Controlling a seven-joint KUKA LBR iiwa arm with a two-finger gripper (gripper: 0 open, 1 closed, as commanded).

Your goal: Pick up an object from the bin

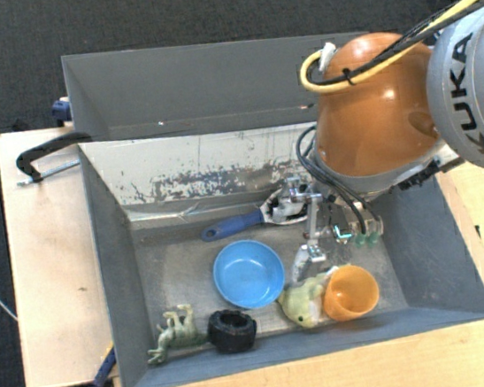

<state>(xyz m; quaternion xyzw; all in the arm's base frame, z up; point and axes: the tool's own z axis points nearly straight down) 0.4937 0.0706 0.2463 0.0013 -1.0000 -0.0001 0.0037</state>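
Note:
My gripper (335, 246) hangs below the orange wrist cover at the bin's right middle, open, with nothing between its fingers. One fingertip (310, 261) ends just above a yellow-green soft toy (301, 305). An orange cup (352, 292) lies on its side right beside the toy, directly below the gripper. A blue bowl (249, 273) sits upright just left of the gripper. A blue-handled utensil (233, 226) with a white-silver head lies behind the bowl, its head next to the gripper's upper part.
A black ring-shaped piece (233, 331) and a green toy animal (176, 330) lie along the bin's front wall at the left. The arm and its cover hide the bin's back right corner.

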